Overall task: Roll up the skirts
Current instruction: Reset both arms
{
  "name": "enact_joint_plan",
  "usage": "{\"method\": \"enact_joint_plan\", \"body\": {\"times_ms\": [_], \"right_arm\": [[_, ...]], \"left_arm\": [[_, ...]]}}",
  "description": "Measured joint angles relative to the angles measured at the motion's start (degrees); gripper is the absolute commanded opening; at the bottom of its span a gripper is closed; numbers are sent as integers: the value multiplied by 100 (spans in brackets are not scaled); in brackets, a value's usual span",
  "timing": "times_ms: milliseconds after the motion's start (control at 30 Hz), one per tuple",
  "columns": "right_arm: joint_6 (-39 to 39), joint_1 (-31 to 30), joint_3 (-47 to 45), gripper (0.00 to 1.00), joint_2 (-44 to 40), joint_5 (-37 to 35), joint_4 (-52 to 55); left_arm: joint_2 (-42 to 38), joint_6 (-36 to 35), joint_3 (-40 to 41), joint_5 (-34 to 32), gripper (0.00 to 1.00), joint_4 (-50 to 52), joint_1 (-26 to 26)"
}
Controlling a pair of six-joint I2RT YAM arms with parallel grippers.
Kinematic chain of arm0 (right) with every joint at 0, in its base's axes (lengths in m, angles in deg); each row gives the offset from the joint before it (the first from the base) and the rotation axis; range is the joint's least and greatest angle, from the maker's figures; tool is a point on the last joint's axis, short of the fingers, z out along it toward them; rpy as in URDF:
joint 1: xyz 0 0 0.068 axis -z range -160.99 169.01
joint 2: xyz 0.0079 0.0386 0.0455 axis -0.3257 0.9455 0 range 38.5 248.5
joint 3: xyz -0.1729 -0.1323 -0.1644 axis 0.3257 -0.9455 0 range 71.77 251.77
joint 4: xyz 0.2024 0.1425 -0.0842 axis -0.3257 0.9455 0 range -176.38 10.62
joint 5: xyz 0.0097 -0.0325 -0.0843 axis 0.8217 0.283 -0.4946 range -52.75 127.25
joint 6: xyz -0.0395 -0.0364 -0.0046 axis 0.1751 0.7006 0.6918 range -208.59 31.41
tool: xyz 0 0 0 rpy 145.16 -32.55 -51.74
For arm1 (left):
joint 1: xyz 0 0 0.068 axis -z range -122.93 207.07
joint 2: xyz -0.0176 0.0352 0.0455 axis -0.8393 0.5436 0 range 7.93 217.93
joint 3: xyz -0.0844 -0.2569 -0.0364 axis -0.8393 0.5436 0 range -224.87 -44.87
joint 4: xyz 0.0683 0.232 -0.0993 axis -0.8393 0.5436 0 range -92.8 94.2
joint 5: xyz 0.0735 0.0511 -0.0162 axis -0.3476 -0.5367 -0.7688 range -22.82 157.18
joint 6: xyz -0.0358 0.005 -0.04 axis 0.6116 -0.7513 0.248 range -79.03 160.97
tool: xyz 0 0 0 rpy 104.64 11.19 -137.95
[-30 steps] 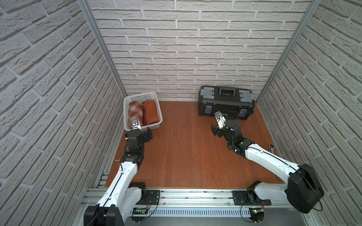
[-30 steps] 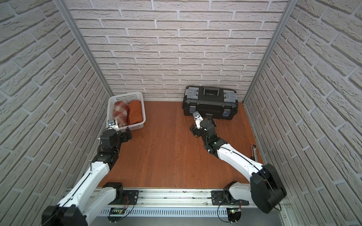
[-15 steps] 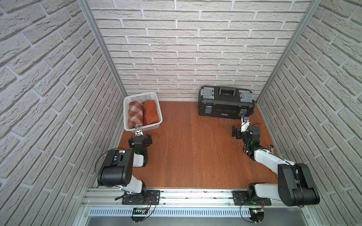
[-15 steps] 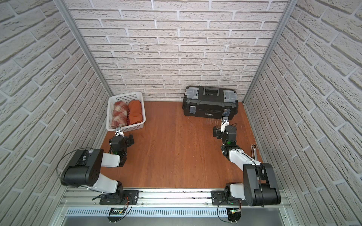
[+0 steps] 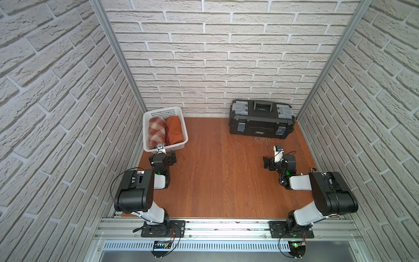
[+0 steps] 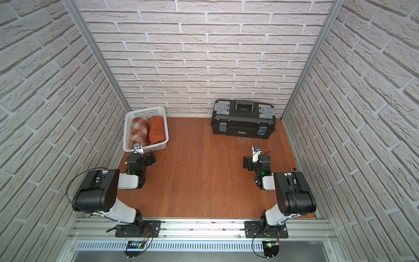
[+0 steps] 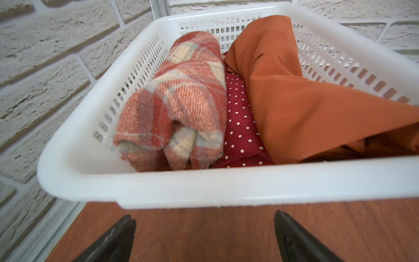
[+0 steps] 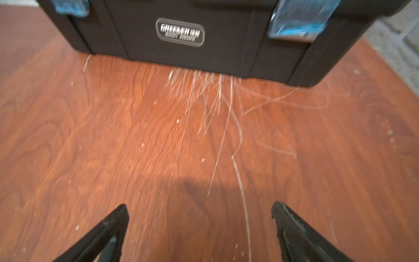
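- Three skirts (image 5: 173,130) lay in the white basket (image 7: 204,188) at the far-left corner. The plaid skirt (image 7: 181,102) was rolled along the wall-side mesh and the rust-orange skirt (image 7: 306,102) was bundled more loosely opposite. The polka-dot skirt (image 7: 238,118) was wedged between them, with only a strip showing.
- Within the last second my left arm (image 5: 136,192) and right arm (image 5: 328,195) had folded back from their reach toward the rail (image 5: 226,226), elbows raised. The bundles had not shifted.
- My left claw (image 7: 204,215) stood wide open and empty, its tips over bare wood just short of the basket's near rim, not touching it.
- My right claw (image 8: 200,205) was likewise spread and empty. It faced the black toolbox (image 8: 181,34) across a scratched strip of worktop (image 5: 222,177), well apart.
- I judged the rolling finished and this a retreat to rest, though the orange bundle looked slack.
- The basket hugged the left wall (image 5: 90,147) and the toolbox the back wall (image 5: 215,90). The worktop's broad middle gave free room, and only the folded elbows sat near the side walls.
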Motion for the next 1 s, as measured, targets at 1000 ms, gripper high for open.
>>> {"method": "enact_joint_plan", "body": {"times_ms": [1000], "right_arm": [[107, -31, 114, 99, -68, 74, -326]], "left_arm": [[0, 2, -2, 105, 99, 66, -13]]}}
